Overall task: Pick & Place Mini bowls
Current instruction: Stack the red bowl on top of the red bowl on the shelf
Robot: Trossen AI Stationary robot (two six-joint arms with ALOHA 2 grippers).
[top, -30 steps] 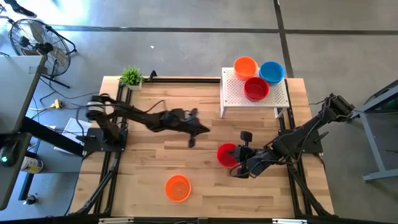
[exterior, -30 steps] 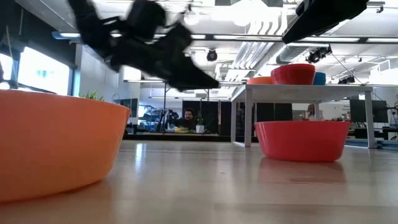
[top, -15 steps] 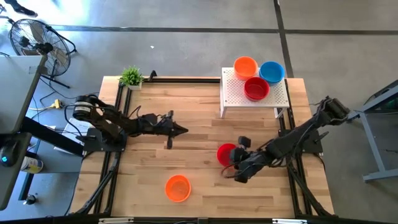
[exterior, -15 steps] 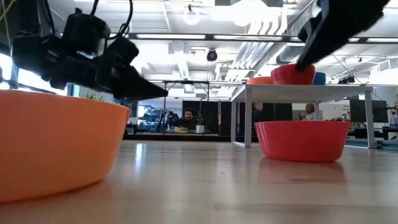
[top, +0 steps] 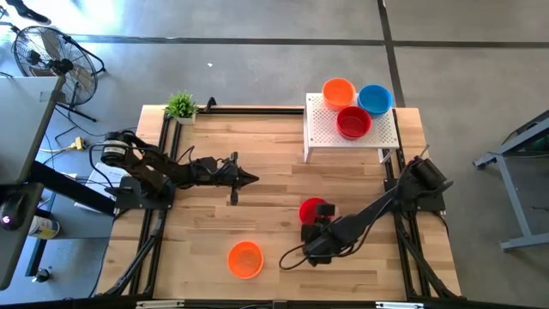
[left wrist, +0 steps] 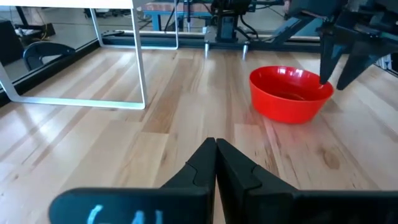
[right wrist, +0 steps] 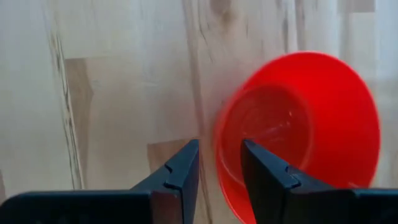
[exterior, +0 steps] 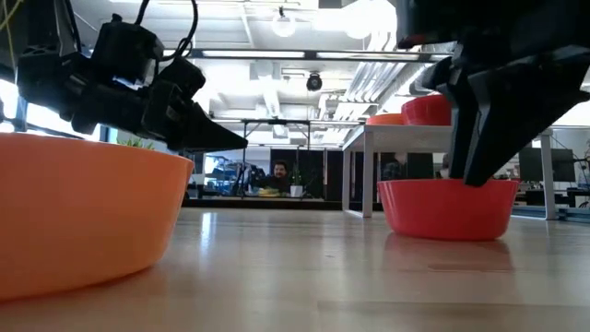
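A red mini bowl stands upright on the table right of centre; it also shows in the right wrist view. My right gripper is open and points down at the bowl's near rim. One finger is inside the bowl and one is outside, with a gap on each side. An orange mini bowl stands near the front edge. An orange bowl, a blue bowl and a red bowl sit on the white stand. My left gripper is shut and empty, above the table left of centre.
The white perforated stand stands on thin legs at the back right. A small green plant is at the far left corner. Bare wood lies between the two grippers and around the orange bowl.
My left gripper has drawn back toward the table's left edge, then kept still. My right gripper has swung from the red bowl's right side toward the near edge and tipped down over the bowl's near rim. The bowls have not moved.
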